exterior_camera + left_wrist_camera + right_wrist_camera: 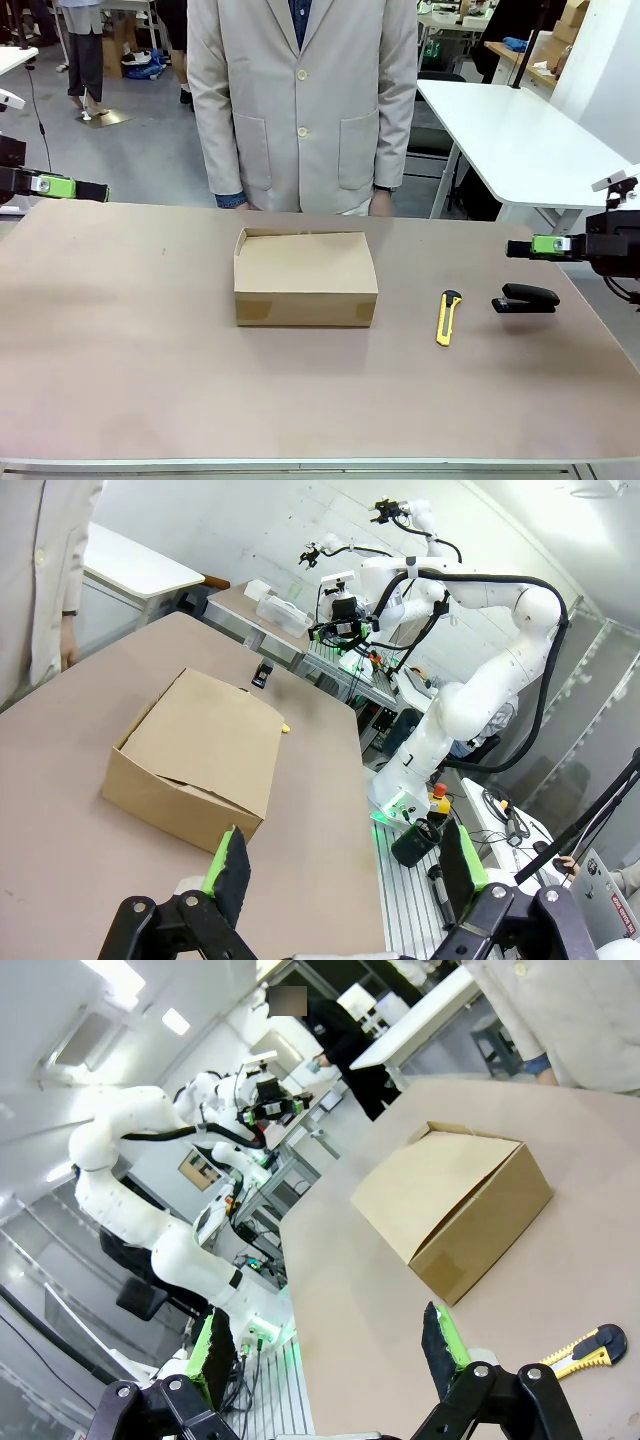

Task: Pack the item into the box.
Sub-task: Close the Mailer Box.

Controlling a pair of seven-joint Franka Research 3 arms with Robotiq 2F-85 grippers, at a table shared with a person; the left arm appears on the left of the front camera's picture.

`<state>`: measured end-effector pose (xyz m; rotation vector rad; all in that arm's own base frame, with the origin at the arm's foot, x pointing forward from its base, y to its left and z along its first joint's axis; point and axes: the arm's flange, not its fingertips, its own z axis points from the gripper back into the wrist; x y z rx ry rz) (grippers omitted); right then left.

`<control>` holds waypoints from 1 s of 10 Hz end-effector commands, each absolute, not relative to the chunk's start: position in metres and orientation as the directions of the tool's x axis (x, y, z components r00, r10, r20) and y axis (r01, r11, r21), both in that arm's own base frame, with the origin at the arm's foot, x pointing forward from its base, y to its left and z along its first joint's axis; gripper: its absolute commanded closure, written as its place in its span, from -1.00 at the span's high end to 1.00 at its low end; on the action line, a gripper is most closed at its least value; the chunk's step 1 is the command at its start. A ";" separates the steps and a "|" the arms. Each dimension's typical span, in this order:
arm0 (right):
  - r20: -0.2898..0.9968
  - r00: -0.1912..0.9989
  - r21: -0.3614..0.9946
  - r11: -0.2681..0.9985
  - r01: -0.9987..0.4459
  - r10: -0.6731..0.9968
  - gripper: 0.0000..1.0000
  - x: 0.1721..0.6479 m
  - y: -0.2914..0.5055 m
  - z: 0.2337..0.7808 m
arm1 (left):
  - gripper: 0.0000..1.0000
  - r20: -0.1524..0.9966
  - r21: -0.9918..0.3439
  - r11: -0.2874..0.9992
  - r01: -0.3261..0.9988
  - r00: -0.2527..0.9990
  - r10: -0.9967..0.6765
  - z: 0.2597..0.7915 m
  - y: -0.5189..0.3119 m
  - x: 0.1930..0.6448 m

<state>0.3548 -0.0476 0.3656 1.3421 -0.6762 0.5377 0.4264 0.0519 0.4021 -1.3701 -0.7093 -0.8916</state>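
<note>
- Shallow brown corrugated cardboard box (305,278) at centre frame of the front view, lid flap down over the top, one rear corner slightly lifted; same box mid-left in the left wrist view (195,755) and right of centre in the right wrist view (455,1203).
- No dark navy fabric pouch on the table top; possibly already inside under the flap, possibly not yet brought — cannot tell.
- Left gripper (345,870) at the lower edge of its wrist view, green-padded fingers spread wide, holding nothing; at far left, mid-height, in the front view (60,187), well apart from the box.
- Right gripper (325,1355) likewise wide and empty; at far right in the front view (548,245).
- Yellow utility knife (448,317) and black stapler (526,298) right of the box, apart from it, not part of the job.
- Person in a beige jacket (300,100) at top centre, behind the box, hands by the table's far edge.
- Judged step: either the very start or the very end, both arms parked at the frame edges.
- Next, probably: checking the box contents, or lifting the flap once the pouch appears.
</note>
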 end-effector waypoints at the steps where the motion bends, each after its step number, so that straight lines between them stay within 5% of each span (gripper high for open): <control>1: 0.718 0.695 0.690 0.156 -0.707 -0.032 1.00 0.355 -0.047 0.367 | 1.00 0.863 -0.494 -0.016 0.869 0.488 -0.130 0.402 0.051 0.422; 10: 0.718 0.695 0.690 0.156 -0.707 -0.032 1.00 0.355 -0.047 0.367 | 1.00 0.863 -0.494 -0.016 0.869 0.488 -0.130 0.402 0.051 0.422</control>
